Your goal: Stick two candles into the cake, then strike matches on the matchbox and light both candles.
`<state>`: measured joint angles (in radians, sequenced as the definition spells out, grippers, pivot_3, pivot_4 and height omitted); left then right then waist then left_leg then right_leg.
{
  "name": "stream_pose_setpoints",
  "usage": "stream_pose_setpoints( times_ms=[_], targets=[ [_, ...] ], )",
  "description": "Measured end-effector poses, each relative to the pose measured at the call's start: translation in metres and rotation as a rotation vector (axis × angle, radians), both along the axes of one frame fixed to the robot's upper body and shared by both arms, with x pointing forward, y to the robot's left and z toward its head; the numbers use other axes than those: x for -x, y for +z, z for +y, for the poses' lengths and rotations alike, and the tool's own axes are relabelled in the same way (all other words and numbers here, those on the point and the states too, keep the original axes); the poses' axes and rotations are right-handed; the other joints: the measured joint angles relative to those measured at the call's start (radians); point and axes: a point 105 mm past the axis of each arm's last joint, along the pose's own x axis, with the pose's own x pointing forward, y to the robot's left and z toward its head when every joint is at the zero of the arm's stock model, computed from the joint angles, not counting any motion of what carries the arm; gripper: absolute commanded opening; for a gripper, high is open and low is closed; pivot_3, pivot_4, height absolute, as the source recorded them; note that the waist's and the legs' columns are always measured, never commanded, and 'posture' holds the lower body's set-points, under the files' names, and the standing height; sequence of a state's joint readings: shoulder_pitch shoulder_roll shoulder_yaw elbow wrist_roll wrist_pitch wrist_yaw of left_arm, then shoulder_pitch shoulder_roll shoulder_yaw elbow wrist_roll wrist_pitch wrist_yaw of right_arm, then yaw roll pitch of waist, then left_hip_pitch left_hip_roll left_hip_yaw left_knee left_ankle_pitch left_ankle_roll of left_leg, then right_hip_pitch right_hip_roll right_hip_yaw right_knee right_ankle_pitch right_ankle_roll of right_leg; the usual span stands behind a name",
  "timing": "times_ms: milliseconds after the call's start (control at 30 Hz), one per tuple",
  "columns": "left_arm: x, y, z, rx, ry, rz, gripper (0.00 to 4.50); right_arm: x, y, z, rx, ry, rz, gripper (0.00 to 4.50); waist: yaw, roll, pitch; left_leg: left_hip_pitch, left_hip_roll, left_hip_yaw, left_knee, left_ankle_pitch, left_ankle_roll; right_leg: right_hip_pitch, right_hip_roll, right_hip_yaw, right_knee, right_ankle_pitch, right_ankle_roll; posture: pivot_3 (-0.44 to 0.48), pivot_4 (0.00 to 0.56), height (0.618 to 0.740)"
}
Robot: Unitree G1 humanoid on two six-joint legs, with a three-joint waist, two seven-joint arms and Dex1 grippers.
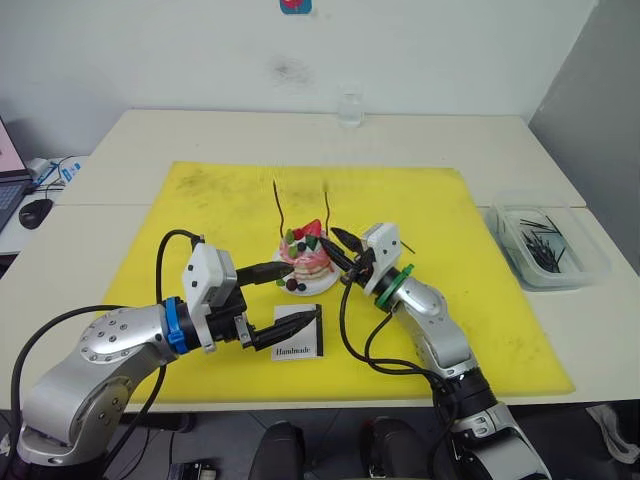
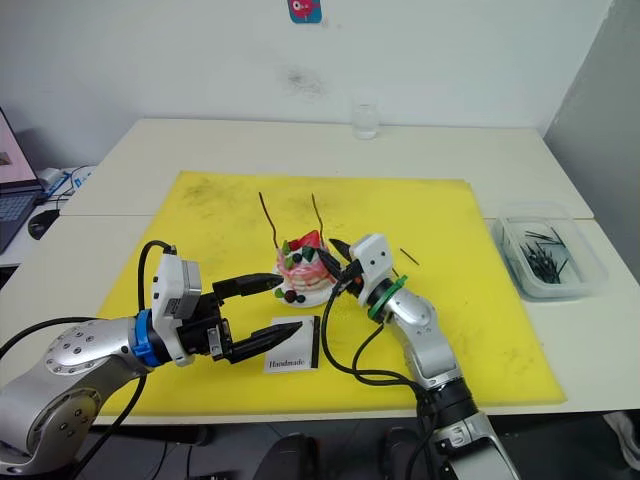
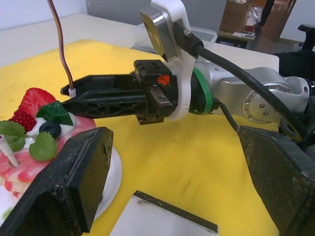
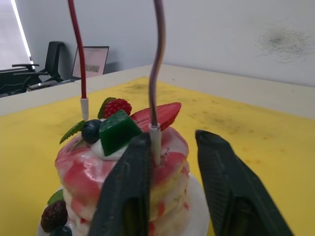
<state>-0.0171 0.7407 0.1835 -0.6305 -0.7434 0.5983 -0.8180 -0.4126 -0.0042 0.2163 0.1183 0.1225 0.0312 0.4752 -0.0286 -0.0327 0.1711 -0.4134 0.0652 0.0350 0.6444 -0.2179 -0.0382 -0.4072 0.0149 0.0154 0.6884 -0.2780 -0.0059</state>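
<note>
- Yellow mat (image 1: 220,215) covers the middle of the bench (image 1: 180,135), and every task thing sits on it except the spare matches (image 1: 540,245), which lie in a clear tray (image 1: 590,262) off to the right.
- Left gripper (image 1: 285,305) hangs over the mat's near part with jaws spread wide and empty, the matchbox (image 1: 298,335) flat on the mat just under its lower jaw.
- Right gripper (image 4: 170,162) is at the cake (image 4: 123,167), jaws narrowly parted around the foot of the right-hand candle (image 4: 157,64); I can't tell if they touch it.
- Both candles stand upright in the cake, the other candle (image 4: 78,54) to its left.
- To my eye the planting is about finished: the right jaws should part and back straight off, so the thin stick isn't dragged sideways.
</note>
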Motion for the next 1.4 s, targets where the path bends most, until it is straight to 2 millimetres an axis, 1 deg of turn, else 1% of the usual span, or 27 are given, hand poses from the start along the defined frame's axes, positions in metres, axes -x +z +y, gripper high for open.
stream_pose_setpoints(
  times_ms=[67, 167, 300, 433, 567, 667, 700, 767, 800, 833, 933, 1033, 1100, 1167, 1200, 1300, 1400],
  targets=[
    [0.000, -0.001, 0.000, 0.000, 0.001, 0.004, 4.50, 0.000, 0.002, -0.001, 0.000, -0.002, -0.008, 3.18, 0.000, 0.000, 0.000, 0.000, 0.000, 0.000, 0.000, 0.000, 0.000, 0.000, 0.000, 0.000, 0.000, 0.000, 0.000, 0.000, 0.150, 0.729],
    [0.000, -0.001, 0.000, -0.002, 0.003, -0.006, 4.50, 0.001, 0.007, -0.002, 0.005, -0.003, -0.016, 3.18, 0.000, 0.000, 0.000, 0.000, 0.000, 0.000, -0.001, 0.000, 0.000, -0.001, 0.000, 0.000, 0.000, -0.001, -0.001, 0.000, 0.150, 0.729],
    [-0.003, -0.003, 0.003, -0.014, 0.023, -0.012, 4.50, 0.002, 0.020, -0.009, -0.011, -0.018, -0.039, 3.18, 0.000, 0.000, 0.000, 0.000, 0.000, 0.000, -0.001, 0.000, 0.000, -0.001, 0.000, 0.000, 0.000, -0.001, -0.001, 0.000, 0.150, 0.729],
    [-0.005, -0.005, 0.005, -0.026, 0.034, -0.008, 4.50, 0.000, 0.029, -0.017, 0.000, -0.032, -0.052, 3.18, 0.000, 0.000, 0.000, -0.001, 0.000, 0.000, -0.001, 0.000, 0.000, -0.001, 0.000, 0.000, 0.000, -0.001, -0.001, 0.000, 0.150, 0.729],
    [-0.008, -0.008, 0.008, -0.031, 0.050, 0.007, 4.50, 0.006, 0.036, -0.023, 0.039, 0.002, -0.059, 3.18, 0.000, 0.000, 0.000, -0.001, 0.000, 0.000, -0.001, 0.000, 0.000, -0.001, 0.000, 0.000, -0.001, -0.001, -0.001, 0.000, 0.150, 0.729],
    [-0.010, -0.008, 0.021, -0.039, 0.102, 0.041, 4.50, 0.015, 0.039, -0.032, 0.094, 0.036, -0.073, 3.18, 0.000, 0.000, 0.000, -0.002, 0.000, 0.000, -0.001, 0.000, 0.000, -0.001, 0.000, -0.001, -0.001, -0.001, -0.001, 0.000, 0.150, 0.729],
    [-0.011, -0.010, 0.030, -0.050, 0.132, 0.075, 4.50, 0.019, 0.038, -0.036, 0.125, 0.052, -0.075, 3.18, 0.000, 0.000, 0.000, -0.002, 0.000, 0.000, -0.001, 0.000, 0.000, -0.002, 0.000, -0.001, -0.001, -0.001, -0.001, 0.000, 0.150, 0.729],
    [-0.009, -0.017, 0.053, -0.066, 0.204, 0.187, 4.50, 0.026, 0.032, -0.050, 0.207, 0.066, -0.075, 3.18, 0.000, 0.000, 0.000, -0.001, 0.001, 0.000, -0.002, 0.000, 0.000, -0.002, -0.001, -0.001, -0.001, -0.001, -0.002, 0.000, 0.150, 0.729],
    [-0.008, -0.019, 0.063, -0.040, 0.235, 0.269, 4.50, 0.029, 0.026, -0.057, 0.259, 0.079, -0.060, 3.18, 0.000, 0.000, 0.001, -0.001, 0.001, 0.000, -0.002, 0.000, 0.000, -0.002, -0.001, -0.001, -0.001, -0.002, -0.002, 0.000, 0.150, 0.729],
    [-0.006, -0.020, 0.067, -0.025, 0.239, 0.316, 4.50, 0.032, 0.023, -0.059, 0.281, 0.092, -0.049, 3.18, 0.000, -0.001, 0.001, -0.001, 0.001, 0.000, -0.002, 0.000, 0.000, -0.002, -0.001, -0.002, -0.001, -0.002, -0.002, 0.000, 0.150, 0.729],
    [0.006, -0.022, 0.070, 0.014, 0.202, 0.519, 4.50, 0.042, 0.017, -0.056, 0.333, 0.171, -0.018, 2.66, -0.001, -0.002, 0.003, -0.001, 0.002, -0.001, -0.002, 0.000, 0.000, -0.003, -0.001, -0.002, 0.000, -0.002, -0.002, 0.000, 0.150, 0.729],
    [0.019, -0.026, 0.073, 0.043, 0.165, 0.734, 4.50, 0.053, 0.010, -0.054, 0.404, 0.249, 0.020, 1.60, -0.001, -0.002, 0.003, -0.001, 0.002, -0.001, -0.002, 0.000, 0.000, -0.003, -0.001, -0.002, -0.001, -0.002, -0.002, 0.000, 0.150, 0.729],
    [0.022, -0.029, 0.073, 0.052, 0.165, 0.823, 4.50, 0.057, 0.004, -0.053, 0.452, 0.286, 0.049, 0.86, 0.000, -0.002, 0.003, -0.001, 0.001, -0.001, -0.002, 0.000, 0.000, -0.003, -0.002, -0.001, -0.001, -0.002, -0.002, 0.000, 0.150, 0.729],
    [0.023, -0.037, 0.070, 0.054, 0.164, 0.896, 4.50, 0.060, 0.000, -0.051, 0.492, 0.321, 0.079, 0.16, 0.000, -0.002, 0.003, -0.001, 0.001, -0.001, -0.002, 0.000, 0.000, -0.003, -0.002, -0.001, -0.001, -0.002, -0.002, 0.000, 0.150, 0.729],
    [0.021, -0.040, 0.068, 0.066, 0.165, 0.923, 4.50, 0.060, -0.001, -0.050, 0.514, 0.336, 0.092, 0.07, 0.001, -0.001, 0.004, -0.002, 0.001, -0.001, -0.002, 0.000, 0.000, -0.003, -0.002, -0.001, -0.001, -0.002, -0.002, 0.000, 0.150, 0.729],
    [0.013, -0.050, 0.060, 0.102, 0.172, 0.972, 4.50, 0.064, -0.001, -0.046, 0.552, 0.374, 0.107, 0.07, 0.002, -0.002, 0.004, -0.002, 0.001, -0.001, -0.002, 0.000, 0.000, -0.003, -0.002, -0.002, -0.001, -0.002, -0.002, 0.000, 0.150, 0.729],
    [0.001, -0.055, 0.055, 0.144, 0.191, 0.998, 4.50, 0.069, -0.007, -0.042, 0.589, 0.417, 0.135, 0.07, 0.002, -0.004, 0.003, -0.002, 0.000, -0.001, -0.002, 0.000, 0.000, -0.003, -0.002, -0.002, -0.001, -0.002, -0.002, 0.000, 0.150, 0.729]
  ],
)
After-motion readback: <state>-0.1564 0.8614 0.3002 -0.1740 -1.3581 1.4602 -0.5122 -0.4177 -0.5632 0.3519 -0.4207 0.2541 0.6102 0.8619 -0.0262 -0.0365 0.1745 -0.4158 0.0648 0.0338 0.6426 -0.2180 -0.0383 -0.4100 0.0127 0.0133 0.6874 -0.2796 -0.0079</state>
